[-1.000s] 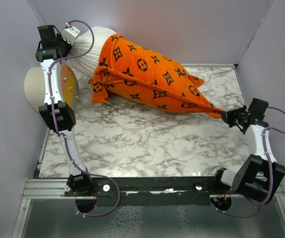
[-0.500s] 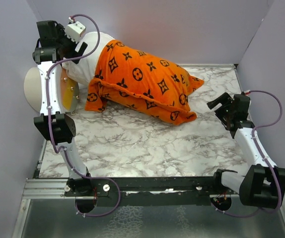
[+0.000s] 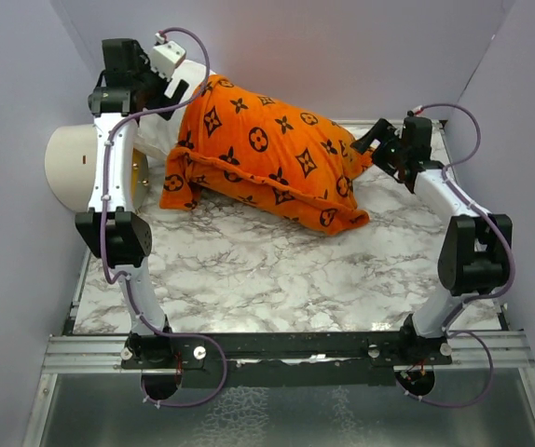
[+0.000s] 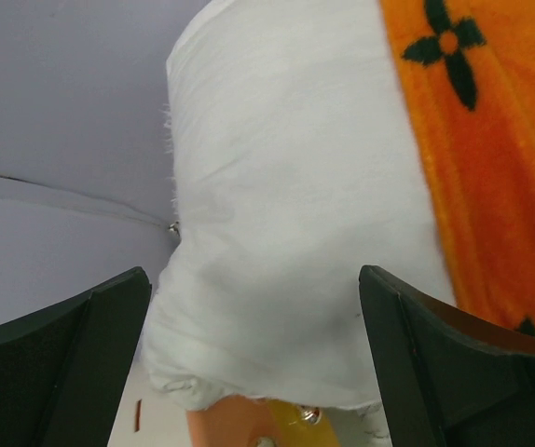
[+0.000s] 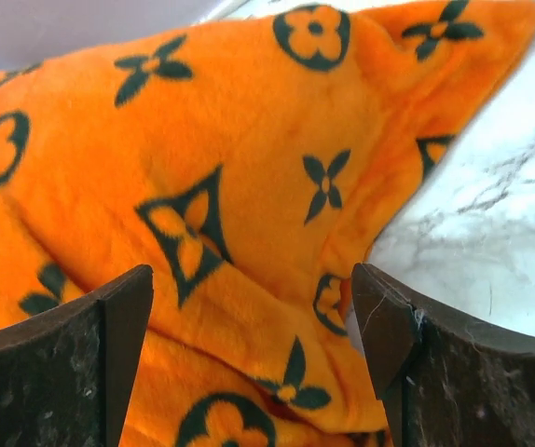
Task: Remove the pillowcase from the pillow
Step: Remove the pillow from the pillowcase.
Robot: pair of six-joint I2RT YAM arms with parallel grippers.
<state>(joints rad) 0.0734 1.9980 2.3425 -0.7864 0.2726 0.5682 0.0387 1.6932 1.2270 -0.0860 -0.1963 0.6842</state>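
**Enclosure and Work Surface: Condition as Observed**

The table point(image 3: 249, 270) has a white marble-pattern top with grey veining. Plain pale lavender-grey panels close it in on three sides: back wall point(image 3: 361, 56), left wall point(image 3: 6, 279), right wall point(image 3: 528, 112). An aluminium rail point(image 3: 81, 356) runs along the near edge, with a textured grey metal sheet point(image 3: 277, 414) beyond it. Lighting is even and shadows are soft.
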